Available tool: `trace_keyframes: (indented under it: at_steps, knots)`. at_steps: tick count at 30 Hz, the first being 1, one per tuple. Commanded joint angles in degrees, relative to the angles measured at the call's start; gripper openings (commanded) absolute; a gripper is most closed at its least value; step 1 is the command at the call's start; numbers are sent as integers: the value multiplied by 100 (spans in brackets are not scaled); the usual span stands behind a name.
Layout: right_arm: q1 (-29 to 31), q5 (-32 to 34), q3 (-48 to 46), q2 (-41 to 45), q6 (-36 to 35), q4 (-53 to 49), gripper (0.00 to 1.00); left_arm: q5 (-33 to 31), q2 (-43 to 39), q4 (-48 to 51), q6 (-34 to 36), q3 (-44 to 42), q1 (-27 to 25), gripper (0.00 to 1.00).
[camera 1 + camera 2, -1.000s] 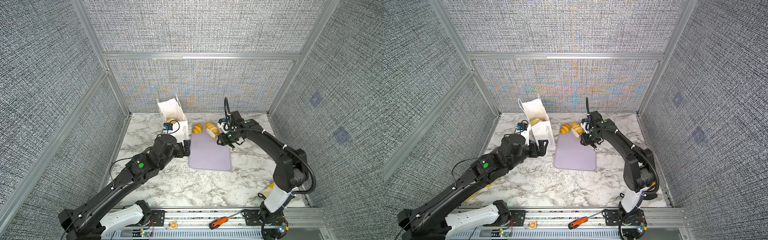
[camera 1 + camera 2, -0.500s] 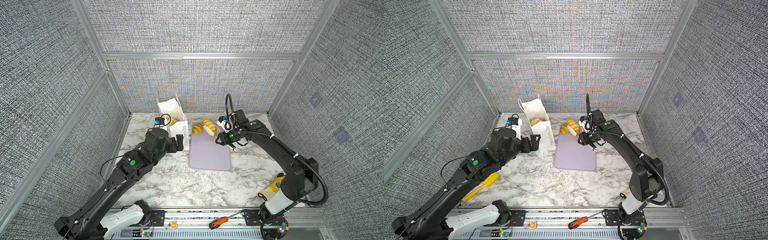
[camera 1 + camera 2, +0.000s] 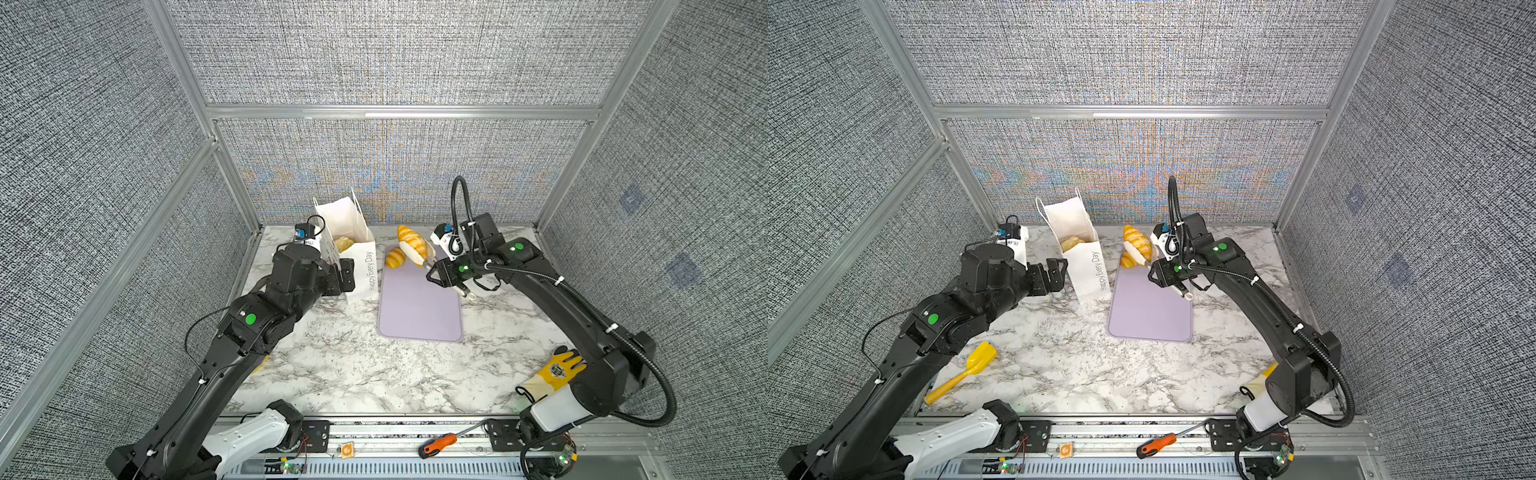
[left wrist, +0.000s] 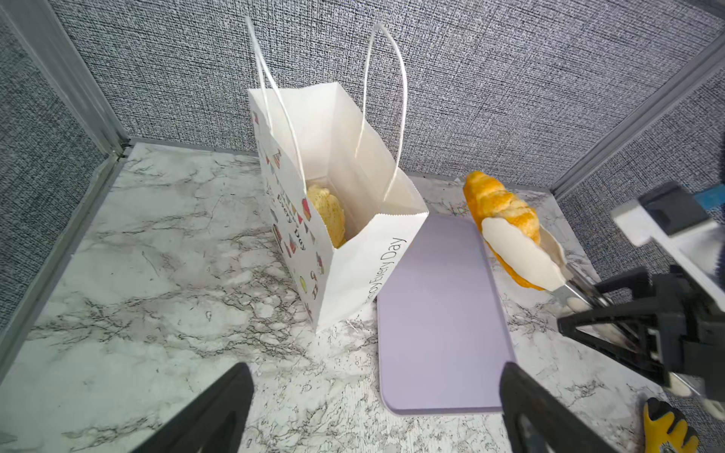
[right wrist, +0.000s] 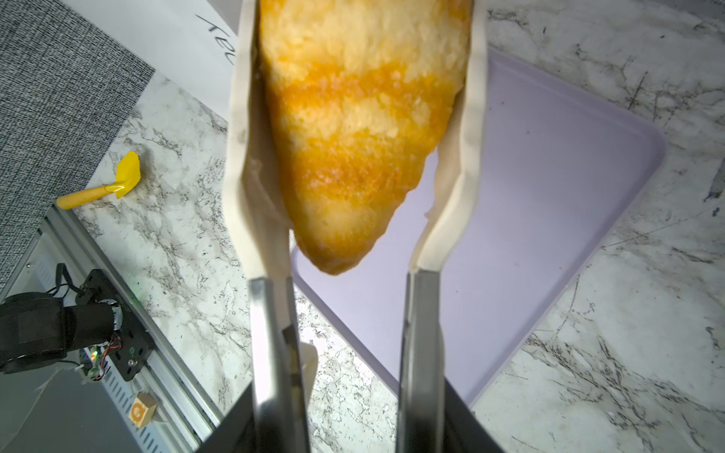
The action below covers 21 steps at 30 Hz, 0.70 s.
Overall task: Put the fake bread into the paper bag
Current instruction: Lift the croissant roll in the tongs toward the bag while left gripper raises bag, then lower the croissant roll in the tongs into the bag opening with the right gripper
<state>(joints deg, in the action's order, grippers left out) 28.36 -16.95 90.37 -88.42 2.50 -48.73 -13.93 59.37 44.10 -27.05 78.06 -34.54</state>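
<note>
Holding tongs (image 5: 255, 219) around croissant (image 5: 353, 137), right hand (image 3: 444, 274) clenches, left hand (image 4: 372, 376) gapes; right wrist view shows scoop (image 5: 127, 176)

You are working in a robotics lab cell: grey woven panels (image 3: 395, 54) in aluminium framing (image 3: 399, 112) wall off a marble-print tabletop (image 3: 353, 365), and a screwdriver (image 3: 436, 444) lies on the metal mounting rail (image 3: 395, 430) along its near edge.

One legible line: grey "Happy Every Day", running up the narrow side of the paper bag (image 3: 368, 270), the side turned toward the right gripper (image 3: 435, 272). On the broad side beside the left gripper (image 3: 1058, 274) we read only "Day" among small coloured pictures. Badge on the work glove (image 3: 555, 370): unreadable.
</note>
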Motion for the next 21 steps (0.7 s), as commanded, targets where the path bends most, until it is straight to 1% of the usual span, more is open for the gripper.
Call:
trace_keyframes:
  at_steps: [1, 9, 15, 21]
  knots:
    - [93, -106, 97, 144, -31, 27, 50, 295, 42, 92, 201, 68, 158, 99]
    - [490, -221, 215, 385, 62, 363, 50, 729, 113, -16, 419, 131, 633, 99]
    - [873, -416, 518, 150, 184, 645, 50, 1166, 76, -255, 516, -18, 904, 99]
    - [1155, -520, 948, -272, 308, 962, 50, 1431, -219, -612, 465, -362, 1113, 99]
